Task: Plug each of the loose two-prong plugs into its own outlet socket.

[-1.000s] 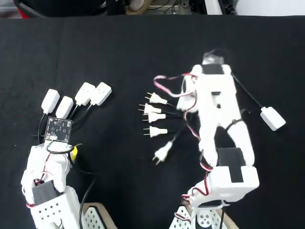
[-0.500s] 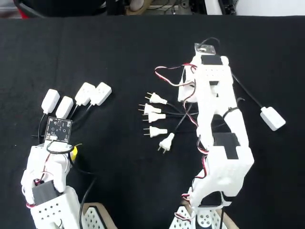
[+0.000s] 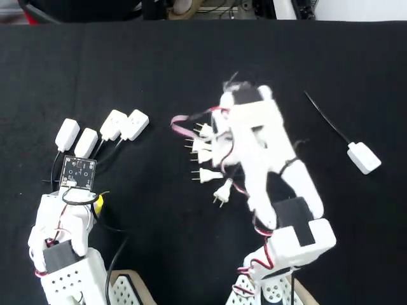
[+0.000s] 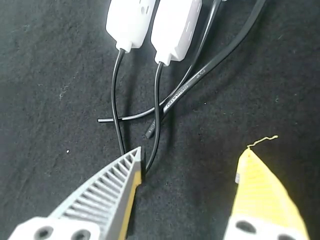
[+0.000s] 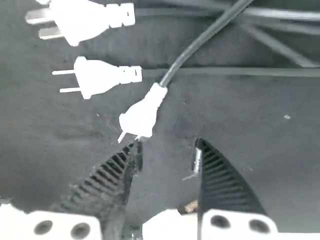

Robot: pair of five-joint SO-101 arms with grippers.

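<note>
Several white two-prong plugs (image 3: 206, 173) lie mid-table, prongs pointing left, with one angled plug (image 3: 222, 190) nearest the front. My right arm (image 3: 254, 140) hangs over them. In the right wrist view my right gripper (image 5: 167, 146) is open and holds nothing. The angled plug (image 5: 140, 114) lies just past its fingertips, beside two straight plugs (image 5: 97, 76). White outlet sockets (image 3: 86, 141) cluster at the left. My left gripper (image 4: 192, 152) is open just short of two of them (image 4: 129, 20), over their black cords (image 4: 155, 110).
One more white socket (image 3: 364, 157) with a loose black cord lies alone at the right. Black cords run from the plugs under the right arm. The left arm's base (image 3: 63, 254) sits at the front left corner.
My right arm has swung left, from beside the plugs to over them. The angled plug has shifted up toward the others. The left arm has not moved.
</note>
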